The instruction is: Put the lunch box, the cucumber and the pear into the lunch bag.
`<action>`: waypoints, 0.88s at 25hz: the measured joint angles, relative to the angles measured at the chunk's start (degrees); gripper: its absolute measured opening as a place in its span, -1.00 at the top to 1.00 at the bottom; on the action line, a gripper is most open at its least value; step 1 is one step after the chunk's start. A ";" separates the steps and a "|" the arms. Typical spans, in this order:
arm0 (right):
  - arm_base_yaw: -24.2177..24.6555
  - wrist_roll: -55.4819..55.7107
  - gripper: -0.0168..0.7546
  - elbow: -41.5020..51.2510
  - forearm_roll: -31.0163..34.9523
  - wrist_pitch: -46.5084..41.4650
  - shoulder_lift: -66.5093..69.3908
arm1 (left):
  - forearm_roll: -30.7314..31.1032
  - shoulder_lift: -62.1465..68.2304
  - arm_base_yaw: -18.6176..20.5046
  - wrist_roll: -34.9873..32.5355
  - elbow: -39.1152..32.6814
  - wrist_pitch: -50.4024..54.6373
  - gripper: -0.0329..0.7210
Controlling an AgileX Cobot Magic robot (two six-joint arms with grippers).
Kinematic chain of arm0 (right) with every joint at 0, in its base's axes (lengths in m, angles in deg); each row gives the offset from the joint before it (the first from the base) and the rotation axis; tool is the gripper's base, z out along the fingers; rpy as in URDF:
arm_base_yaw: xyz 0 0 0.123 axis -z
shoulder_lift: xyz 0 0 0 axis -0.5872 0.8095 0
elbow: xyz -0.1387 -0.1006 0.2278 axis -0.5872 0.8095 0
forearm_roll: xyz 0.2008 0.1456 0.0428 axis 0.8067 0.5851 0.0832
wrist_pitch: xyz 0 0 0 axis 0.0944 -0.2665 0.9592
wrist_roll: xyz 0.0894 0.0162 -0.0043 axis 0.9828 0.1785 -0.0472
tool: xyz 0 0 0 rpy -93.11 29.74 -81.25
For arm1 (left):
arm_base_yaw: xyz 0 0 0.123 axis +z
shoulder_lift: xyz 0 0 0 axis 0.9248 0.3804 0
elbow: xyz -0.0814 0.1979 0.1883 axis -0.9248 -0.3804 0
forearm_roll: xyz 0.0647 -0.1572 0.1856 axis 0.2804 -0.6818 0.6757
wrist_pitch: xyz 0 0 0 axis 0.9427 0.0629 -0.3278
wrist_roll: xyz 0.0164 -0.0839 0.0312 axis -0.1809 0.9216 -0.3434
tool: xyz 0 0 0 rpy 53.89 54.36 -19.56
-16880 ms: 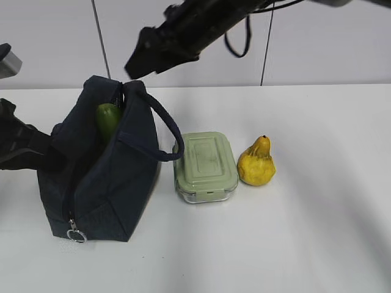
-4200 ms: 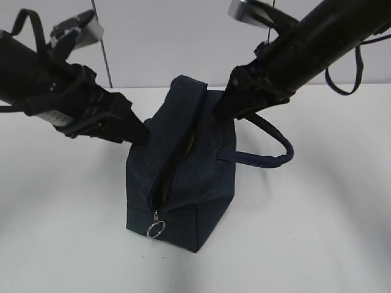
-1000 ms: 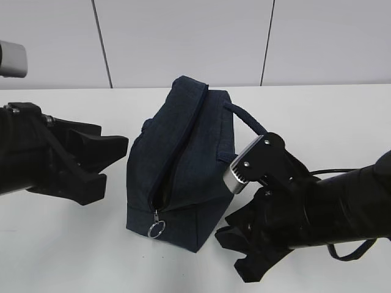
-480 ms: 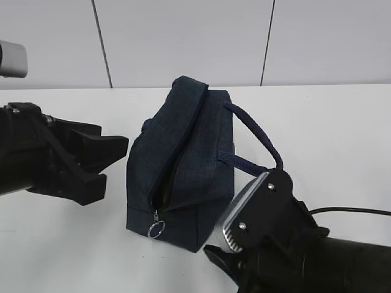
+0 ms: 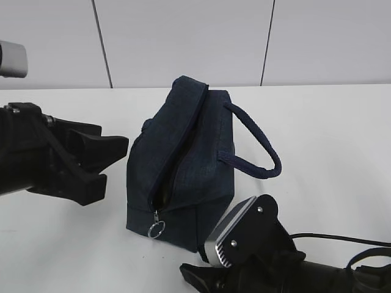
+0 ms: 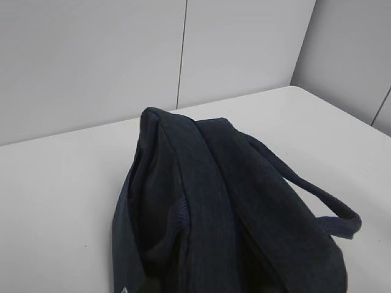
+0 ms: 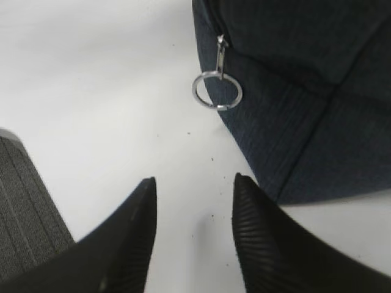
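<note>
On table (image 5: 330, 122): one lunch bag (image 5: 183, 177); right fingers (image 7: 256, 244) spread, left fingers (image 5: 101, 146) spread.

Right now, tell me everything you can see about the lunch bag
The lunch bag is a dark navy, boxy fabric bag standing upright on the white table. A padded loop handle arches off its right side. A long zipper runs up the near face to the top ridge, its silver ring pull hanging near the bottom, the seam gaping slightly. Its contents are hidden. Nothing grips it; the right gripper hovers open just short of the ring.
</note>
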 joint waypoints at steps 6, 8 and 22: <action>0.00 0.00 -0.17 -0.97 0.47 5.03 2.37 | 0.00 0.00 0.00 0.00 0.00 0.00 0.09; 0.00 0.00 -0.19 -2.17 -0.33 5.02 3.67 | 0.00 0.00 0.00 0.00 0.00 0.00 0.09; 0.00 1.45 -0.21 -11.57 0.53 2.10 12.23 | 0.00 0.00 0.00 0.00 0.00 0.00 0.09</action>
